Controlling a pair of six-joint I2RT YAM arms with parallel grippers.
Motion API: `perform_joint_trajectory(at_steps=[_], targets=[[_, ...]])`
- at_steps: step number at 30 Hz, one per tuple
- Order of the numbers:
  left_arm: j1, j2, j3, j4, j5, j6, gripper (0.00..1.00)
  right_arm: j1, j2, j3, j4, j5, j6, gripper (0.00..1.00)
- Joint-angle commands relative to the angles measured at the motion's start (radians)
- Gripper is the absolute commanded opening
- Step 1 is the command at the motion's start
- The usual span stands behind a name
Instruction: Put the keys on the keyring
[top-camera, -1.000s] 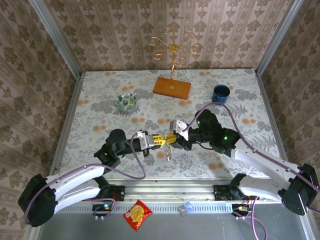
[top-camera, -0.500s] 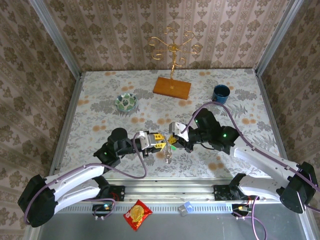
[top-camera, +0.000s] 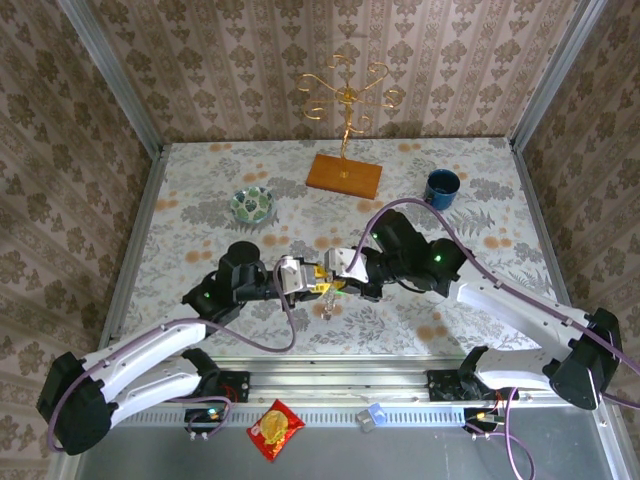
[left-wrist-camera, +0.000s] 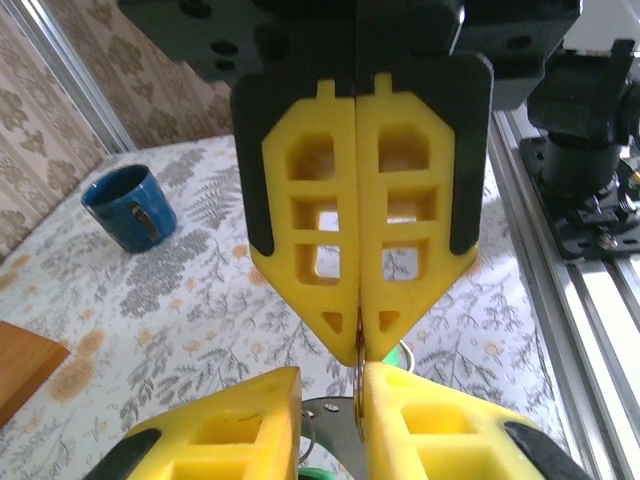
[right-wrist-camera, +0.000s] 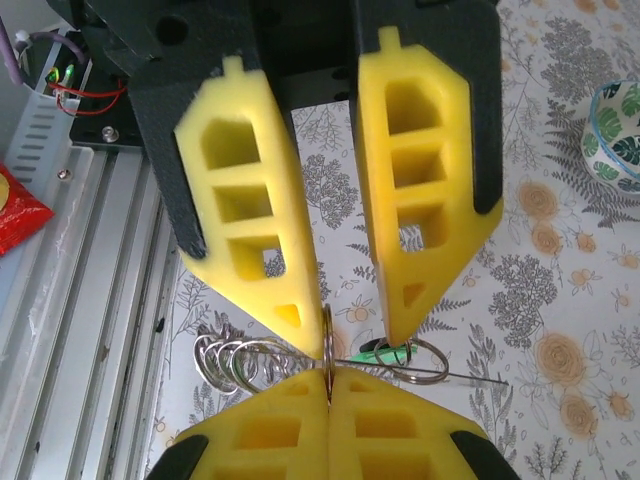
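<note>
Clamping thin wire keyring (right-wrist-camera: 327, 328) btwn latticed R pads (right-wrist-camera: 400, 440).

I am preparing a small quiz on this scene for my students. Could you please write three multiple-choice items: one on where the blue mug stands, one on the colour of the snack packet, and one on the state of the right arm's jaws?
1. In the top view, where is the blue mug?
A. far right part of the table
B. near left corner
C. dead centre

2. What colour is the snack packet?
A. green
B. red
C. black

3. How do the jaws of the right gripper stand?
A. wide open
B. shut on nothing
C. shut on the keyring

Answers:
1 A, the mug stands far back on the right side.
2 B, its wrapper is plainly red.
3 C, the right wrist view shows the jaws pressed together with the thin metal ring between them.
</note>
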Motion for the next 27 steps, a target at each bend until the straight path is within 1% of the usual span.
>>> perform_joint_trajectory(at_steps=[1, 2, 4, 5, 7, 9, 10, 15, 16, 17, 19, 21, 24, 26, 27], targets=[[0.017, 0.01, 0.06, -0.109, 0.015, 0.061, 0.21, 0.018, 0.008, 0.042, -0.018, 0.005, -0.029, 0.0], [0.023, 0.011, 0.066, -0.126, 0.052, 0.067, 0.2, 0.021, 0.009, 0.043, -0.014, 0.006, -0.028, 0.0], [0.033, 0.012, 0.075, -0.149, 0.069, 0.07, 0.18, 0.022, 0.011, 0.044, -0.012, 0.011, -0.027, 0.0], [0.038, 0.014, 0.08, -0.156, 0.08, 0.069, 0.15, 0.024, 0.012, 0.044, -0.007, 0.014, -0.025, 0.0], [0.051, 0.017, 0.089, -0.182, 0.137, 0.072, 0.06, 0.026, 0.015, 0.044, -0.003, 0.014, -0.013, 0.0], [0.066, 0.018, 0.09, -0.169, 0.183, 0.05, 0.01, 0.03, 0.018, 0.038, 0.023, 0.005, 0.001, 0.0], [0.07, 0.022, 0.089, -0.161, 0.197, 0.04, 0.0, 0.036, 0.02, 0.037, 0.034, 0.002, 0.007, 0.0], [0.071, 0.038, 0.104, -0.156, 0.218, 0.022, 0.0, 0.046, 0.023, 0.025, 0.062, -0.003, 0.034, 0.0], [0.072, 0.038, 0.103, -0.151, 0.209, 0.014, 0.04, 0.046, 0.021, 0.021, 0.065, -0.006, 0.037, 0.0], [0.071, 0.038, 0.1, -0.143, 0.194, 0.007, 0.13, 0.046, 0.019, 0.02, 0.068, -0.007, 0.039, 0.0], [0.07, 0.038, 0.099, -0.139, 0.188, 0.009, 0.16, 0.046, 0.019, 0.022, 0.067, -0.008, 0.039, 0.0], [0.07, 0.041, 0.102, -0.14, 0.188, 0.011, 0.14, 0.048, 0.021, 0.024, 0.068, -0.007, 0.04, 0.0], [0.07, 0.047, 0.11, -0.15, 0.196, 0.018, 0.07, 0.052, 0.022, 0.028, 0.07, -0.01, 0.039, 0.0], [0.068, 0.05, 0.112, -0.155, 0.204, 0.025, 0.0, 0.053, 0.023, 0.025, 0.074, -0.017, 0.043, 0.0], [0.067, 0.049, 0.112, -0.154, 0.206, 0.027, 0.0, 0.053, 0.021, 0.022, 0.079, -0.023, 0.051, 0.0]])
